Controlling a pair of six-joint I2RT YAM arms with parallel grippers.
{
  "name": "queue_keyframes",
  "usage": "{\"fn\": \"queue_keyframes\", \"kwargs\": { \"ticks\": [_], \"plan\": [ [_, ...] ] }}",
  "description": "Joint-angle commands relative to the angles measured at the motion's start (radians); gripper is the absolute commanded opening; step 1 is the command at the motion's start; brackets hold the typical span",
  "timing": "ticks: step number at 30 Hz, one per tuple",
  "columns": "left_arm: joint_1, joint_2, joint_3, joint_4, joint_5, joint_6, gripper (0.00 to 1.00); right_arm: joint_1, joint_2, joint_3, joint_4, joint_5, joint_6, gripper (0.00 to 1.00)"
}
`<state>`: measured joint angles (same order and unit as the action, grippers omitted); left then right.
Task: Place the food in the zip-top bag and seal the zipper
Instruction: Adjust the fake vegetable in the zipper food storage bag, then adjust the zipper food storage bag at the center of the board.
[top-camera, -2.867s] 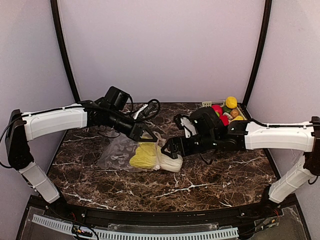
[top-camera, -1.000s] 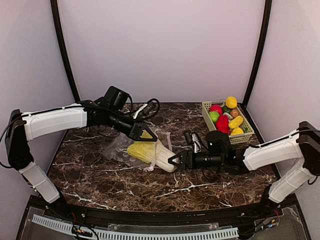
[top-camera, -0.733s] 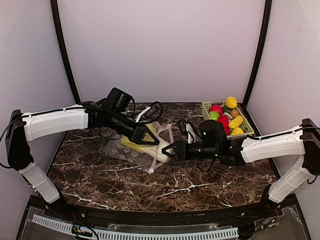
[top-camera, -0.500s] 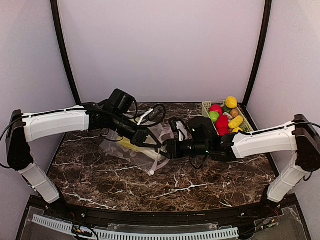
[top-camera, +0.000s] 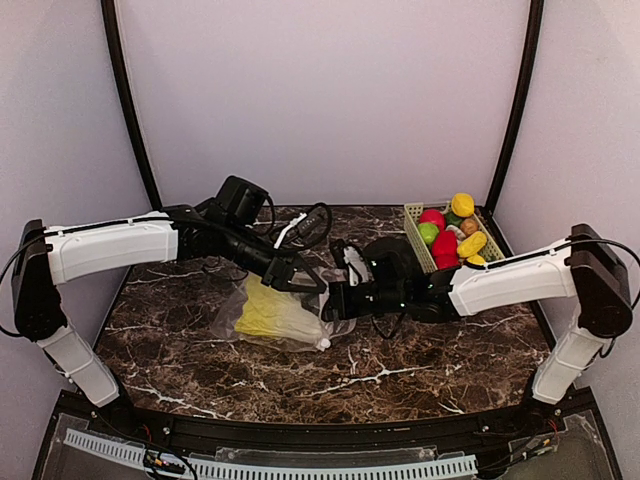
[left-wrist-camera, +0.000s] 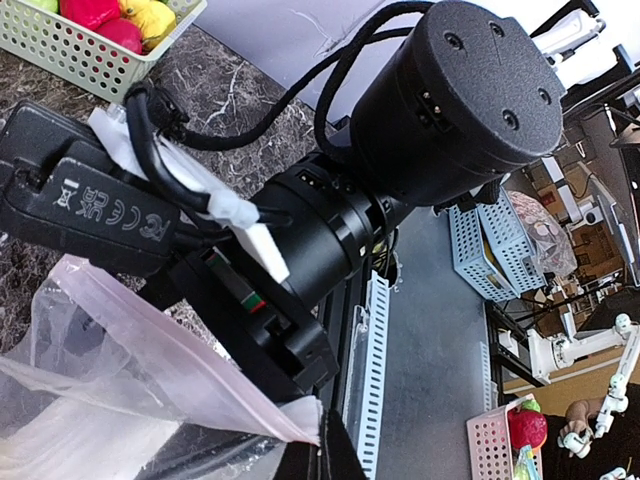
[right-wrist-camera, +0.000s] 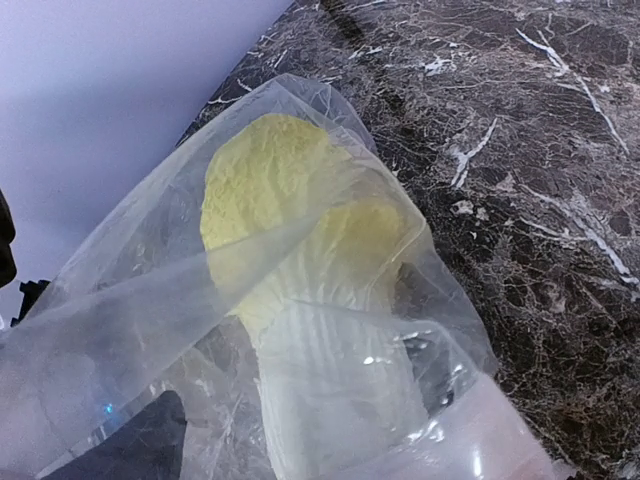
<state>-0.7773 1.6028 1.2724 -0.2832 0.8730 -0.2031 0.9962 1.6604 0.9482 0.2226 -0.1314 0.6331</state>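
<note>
The zip-top bag, with the cabbage inside, is seen on the worktop left of the basket. Its zipper is clamped by the left pincer. The right pincer is pressed against it; its gap cannot be told.

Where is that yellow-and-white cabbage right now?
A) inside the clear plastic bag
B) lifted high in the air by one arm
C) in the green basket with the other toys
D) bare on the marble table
A: in the right wrist view the cabbage is wrapped all round by the film of the clear bag, and from above it shows through that bag resting on the table.
</note>
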Motion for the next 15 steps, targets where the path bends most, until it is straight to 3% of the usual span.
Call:
{"fn": "queue_keyframes", "kwargs": {
  "ticks": [1,15],
  "plan": [
    [0.016,-0.04,-0.002,-0.014,-0.03,0.011,0.01,0.014,-0.04,0.017,0.003,0.009,-0.009,0.88],
    [0.048,-0.067,-0.001,-0.035,-0.109,0.021,0.01,0.031,-0.323,-0.128,-0.219,0.11,0.085,0.88]
  ]
}}
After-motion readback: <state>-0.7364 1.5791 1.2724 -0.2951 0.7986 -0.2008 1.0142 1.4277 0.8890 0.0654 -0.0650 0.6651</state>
